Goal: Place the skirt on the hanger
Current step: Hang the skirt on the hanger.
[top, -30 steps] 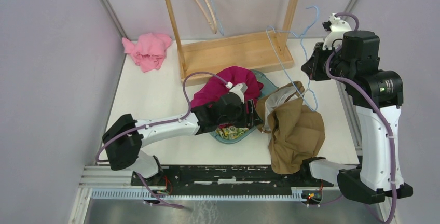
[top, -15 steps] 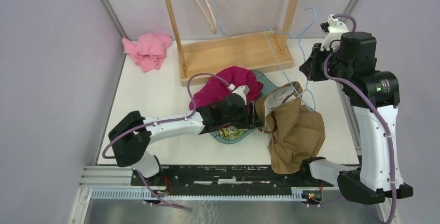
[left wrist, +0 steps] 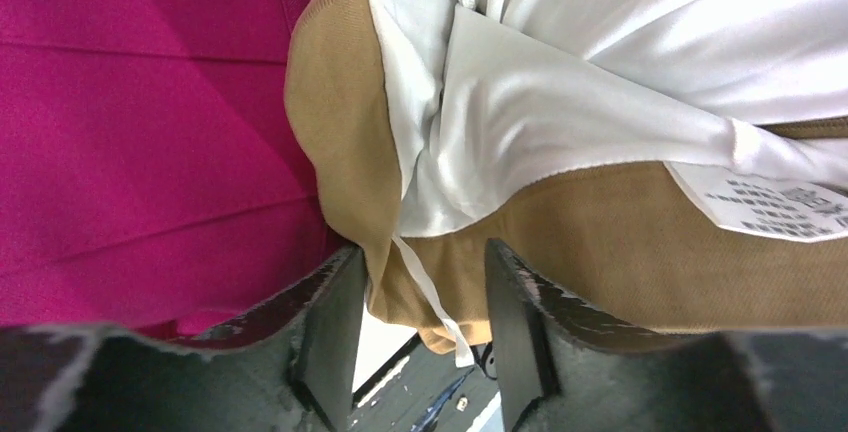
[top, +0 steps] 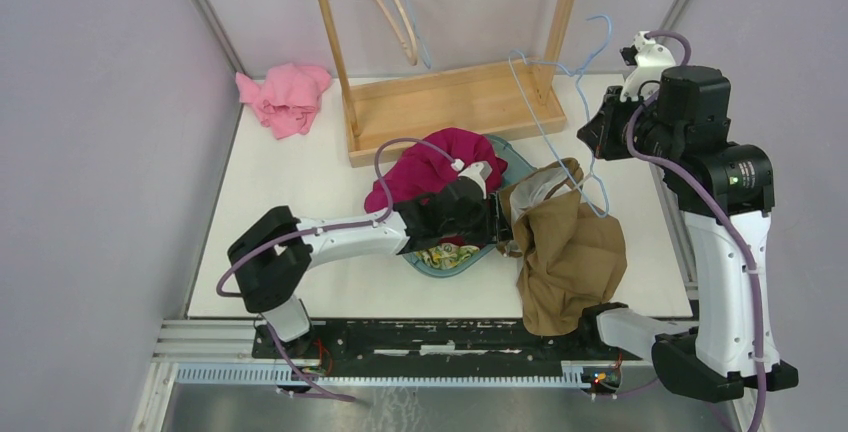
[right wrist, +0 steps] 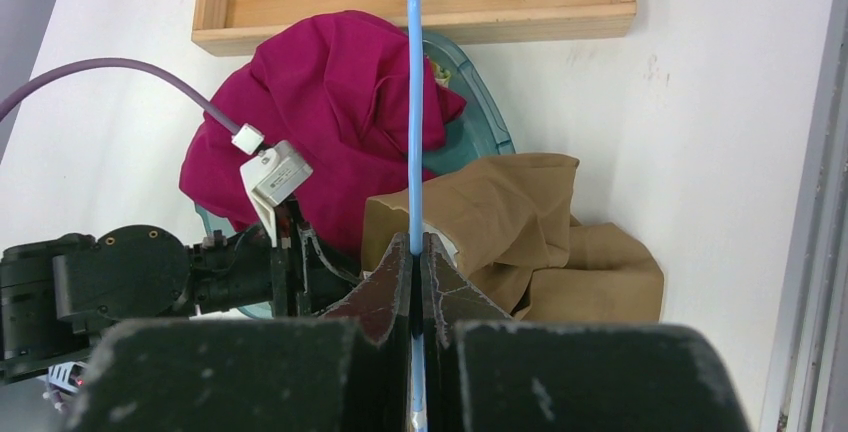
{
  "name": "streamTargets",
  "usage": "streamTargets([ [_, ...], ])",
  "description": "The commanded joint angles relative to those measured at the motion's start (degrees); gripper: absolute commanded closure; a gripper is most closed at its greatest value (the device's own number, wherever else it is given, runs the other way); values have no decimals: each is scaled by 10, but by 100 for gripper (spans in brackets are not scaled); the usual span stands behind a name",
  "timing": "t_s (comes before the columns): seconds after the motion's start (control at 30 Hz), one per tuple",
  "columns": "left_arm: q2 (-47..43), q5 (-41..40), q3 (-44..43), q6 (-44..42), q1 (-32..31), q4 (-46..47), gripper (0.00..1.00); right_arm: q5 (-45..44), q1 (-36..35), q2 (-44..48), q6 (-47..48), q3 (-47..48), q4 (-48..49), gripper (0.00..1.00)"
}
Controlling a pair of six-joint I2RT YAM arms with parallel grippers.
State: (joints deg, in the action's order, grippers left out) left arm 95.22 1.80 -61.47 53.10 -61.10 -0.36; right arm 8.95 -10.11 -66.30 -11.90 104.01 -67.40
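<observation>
Mid-table, right of centre: tan skirt [top: 570,252] heaped, white lining [left wrist: 560,82] showing, lower part draped to near edge. Left gripper [top: 497,220] low at skirt's left edge. Wrist view: jaws apart, skirt's folded edge [left wrist: 440,282] sits between fingers [left wrist: 335,292], not pinched, but jaws closing. Magenta garment [top: 430,167] just left, lying on teal tray [top: 440,264]. Right gripper [right wrist: 415,247] raised far right, clenched on blue wire hanger [right wrist: 413,102]. Hanger's lower corner over skirt's far edge in top view; contact unclear. Wooden rack [top: 450,102] behind.
</observation>
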Motion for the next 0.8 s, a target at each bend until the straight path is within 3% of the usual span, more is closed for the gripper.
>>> streamTargets([
  [0.0,17,8,-23,5,-2,41,52,2,1,13,-2,-2,34,99],
  [0.1,32,15,-34,4,-2,43,67,3,1,14,-1,-5,34,99],
  [0.2,44,20,-42,2,-2,41,74,1,1,16,1,-4,34,99],
  [0.33,41,20,-45,-7,-1,29,96,-8,1,19,2,-1,31,99],
  [0.77,-54,56,-165,-84,46,-93,97,-27,2,26,-2,32,23,99],
])
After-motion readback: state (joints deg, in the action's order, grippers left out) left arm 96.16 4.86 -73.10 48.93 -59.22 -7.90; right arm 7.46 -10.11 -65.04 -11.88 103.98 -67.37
